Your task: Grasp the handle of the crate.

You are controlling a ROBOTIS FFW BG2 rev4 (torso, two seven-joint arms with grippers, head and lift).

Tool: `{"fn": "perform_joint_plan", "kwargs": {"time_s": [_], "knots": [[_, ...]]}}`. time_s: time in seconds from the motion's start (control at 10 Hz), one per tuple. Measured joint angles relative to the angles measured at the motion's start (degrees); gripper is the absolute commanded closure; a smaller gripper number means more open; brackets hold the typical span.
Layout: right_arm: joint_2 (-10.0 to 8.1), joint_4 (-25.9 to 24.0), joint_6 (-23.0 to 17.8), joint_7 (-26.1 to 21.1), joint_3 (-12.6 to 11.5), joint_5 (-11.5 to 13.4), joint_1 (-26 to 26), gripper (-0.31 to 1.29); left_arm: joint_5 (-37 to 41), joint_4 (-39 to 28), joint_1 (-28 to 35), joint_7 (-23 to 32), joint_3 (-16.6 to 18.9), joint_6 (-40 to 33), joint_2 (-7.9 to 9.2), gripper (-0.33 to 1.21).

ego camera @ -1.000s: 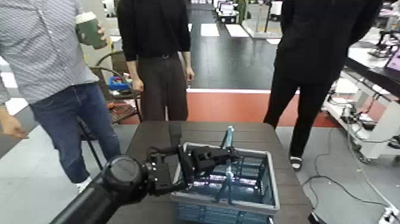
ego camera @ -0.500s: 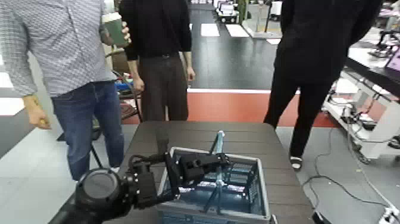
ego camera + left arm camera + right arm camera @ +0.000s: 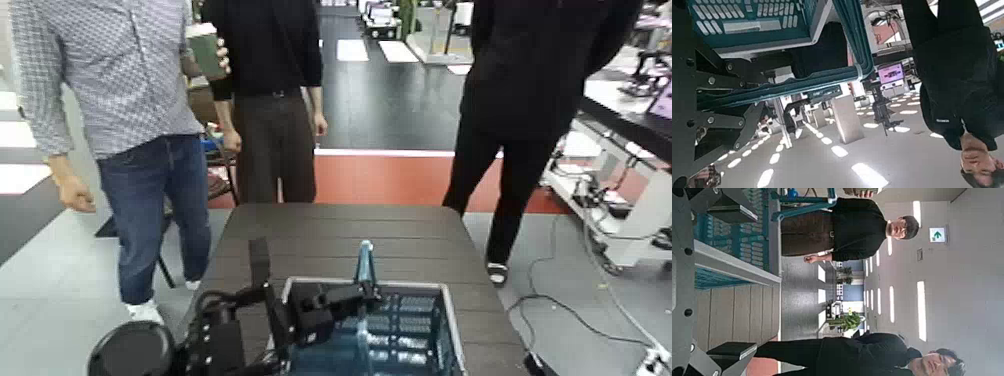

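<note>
Blue plastic, the lattice-sided kind, is what the crate (image 3: 448, 318) is made of, and it's parked on the dark slatted table (image 3: 420, 232), at the near part of it, topped with a thick grey rim. The teal-blue handle (image 3: 365, 264) is raised above the open basket, so it's pretty easily spotted from the head view. It's been caught by the left gripper (image 3: 371, 292), which is reached in over the crate from the robot's left, with its jaws clamped on the bar, so that's a grasp on the handle. In the left wrist view the bar is seen running right in toward the jaws. The right gripper (image 3: 733, 280) is held beside the crate too, empty, with its fingers (image 3: 731, 204) spread well apart; rim and tabletop are both caught in its wrist view. Beyond the table, a green cup with a pale lid (image 3: 207, 52) is being held by a person in a checked shirt (image 3: 120, 75) and jeans. Two more people in black tops are seen standing past the far edge, one near the middle (image 3: 262, 50), one toward the robot's right (image 3: 540, 70).
</note>
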Motion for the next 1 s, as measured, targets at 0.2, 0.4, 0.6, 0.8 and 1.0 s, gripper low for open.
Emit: {"fn": "perform_joint_plan", "kwargs": {"time_s": [0.2, 0.4, 0.6, 0.8, 1.0], "knots": [[-0.07, 0.11, 0.02, 0.0, 0.06, 0.0, -0.22, 0.15, 2.62, -2.07, 2.75, 2.26, 1.5, 0.93, 1.11, 1.19], [-0.09, 0.18, 0.29, 0.0, 0.15, 0.0, -0.33, 0.15, 3.82, -4.0, 4.99, 2.96, 3.15, 1.2, 1.53, 1.19], [-0.11, 0.2, 0.67, -0.01, 0.23, 0.02, -0.42, 0.15, 6.94, -4.8, 6.38, 2.99, 3.44, 1.58, 2.09, 1.19], [-0.1, 0.18, 0.98, -0.04, 0.34, 0.14, -0.62, 0.15, 10.46, -4.82, 7.14, 2.95, 2.61, 1.36, 2.67, 1.19], [-0.15, 0.16, 1.17, -0.08, 0.39, 0.18, -0.71, 0.15, 11.78, -5.06, 7.52, 2.89, 2.44, 1.47, 3.0, 1.19]]}}
